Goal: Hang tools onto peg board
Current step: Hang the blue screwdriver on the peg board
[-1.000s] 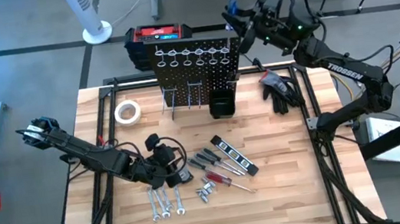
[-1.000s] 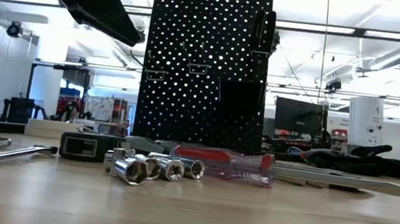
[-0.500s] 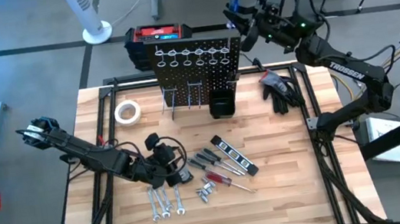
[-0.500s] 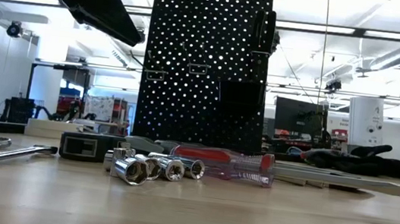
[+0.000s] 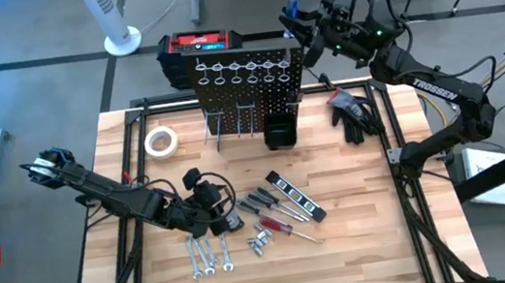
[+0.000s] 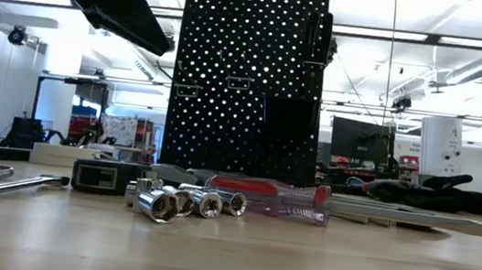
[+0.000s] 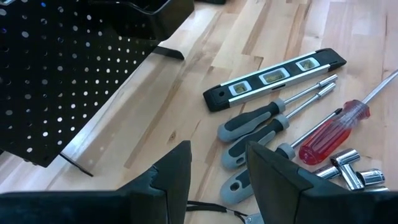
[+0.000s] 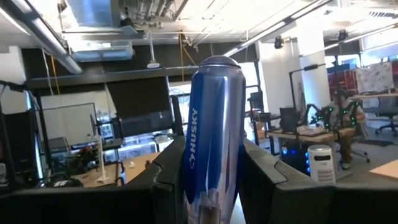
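The black peg board (image 5: 249, 75) stands upright at the table's far middle, its ring holders (image 5: 241, 66) along the top. My right gripper (image 5: 303, 31) hovers high by the board's far right corner, shut on a blue-handled screwdriver (image 8: 210, 118). My left gripper (image 7: 217, 177) hangs open above the tools lying flat on the table: grey-handled screwdrivers (image 7: 252, 127), a red-handled one (image 7: 333, 130), sockets (image 6: 179, 203) and wrenches (image 5: 207, 256). Nothing is between its fingers. My right gripper pinches the blue handle's lower part (image 8: 208, 186) between its two fingers, one on each side. The handle's rounded butt end (image 8: 216, 61) sticks out past the fingertips, tilted upward. The screwdriver is lifted clear of the table and board; its shaft is hidden.
A black bin (image 5: 279, 134) hangs on the board's right side. A white tape roll (image 5: 162, 141) lies at the far left, black gloves (image 5: 351, 109) at the far right. A level (image 5: 296, 196) rests beside the screwdrivers. A black-and-red case (image 5: 199, 45) stands behind the board.
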`<action>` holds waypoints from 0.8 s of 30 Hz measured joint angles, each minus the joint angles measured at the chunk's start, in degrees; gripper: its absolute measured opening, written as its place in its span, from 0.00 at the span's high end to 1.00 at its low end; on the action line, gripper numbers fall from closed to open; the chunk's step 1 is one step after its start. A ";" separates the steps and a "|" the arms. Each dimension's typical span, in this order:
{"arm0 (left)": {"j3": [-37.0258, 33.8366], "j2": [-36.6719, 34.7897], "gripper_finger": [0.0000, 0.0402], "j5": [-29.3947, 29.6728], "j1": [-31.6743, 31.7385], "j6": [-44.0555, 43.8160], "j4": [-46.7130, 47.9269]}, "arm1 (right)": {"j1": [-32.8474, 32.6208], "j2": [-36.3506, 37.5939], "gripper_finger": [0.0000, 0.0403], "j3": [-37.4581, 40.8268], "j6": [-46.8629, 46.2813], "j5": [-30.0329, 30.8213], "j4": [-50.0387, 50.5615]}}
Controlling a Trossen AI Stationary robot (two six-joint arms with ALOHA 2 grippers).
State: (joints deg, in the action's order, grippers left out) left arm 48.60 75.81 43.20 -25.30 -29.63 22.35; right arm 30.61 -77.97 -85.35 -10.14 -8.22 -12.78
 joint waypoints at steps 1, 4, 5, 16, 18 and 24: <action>0.00 0.00 0.64 0.00 0.00 0.00 0.00 | 0.00 0.01 0.78 -0.15 0.08 -0.05 -0.08; 0.00 0.00 0.64 0.39 0.02 -0.02 -0.01 | 0.03 0.04 0.78 -0.27 0.13 -0.05 -0.33; 0.00 0.00 0.64 0.77 0.02 -0.03 -0.03 | 0.03 0.04 0.78 -0.27 0.12 -0.05 0.24; 0.00 0.00 0.64 1.42 0.08 -1.10 -0.02 | -1.87 -1.39 0.78 2.32 -1.56 -0.85 6.37; 0.00 0.00 0.64 1.43 0.07 -1.39 -0.02 | -2.34 -1.42 0.78 2.85 -1.48 -0.86 7.08; 0.00 0.00 0.64 1.44 0.07 -1.57 0.00 | -3.52 -0.84 0.78 3.73 -1.25 -0.71 8.34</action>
State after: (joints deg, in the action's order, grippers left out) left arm 48.60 75.81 44.64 -25.23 -31.20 22.35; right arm 27.08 -78.81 -81.62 -11.39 -8.92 -4.44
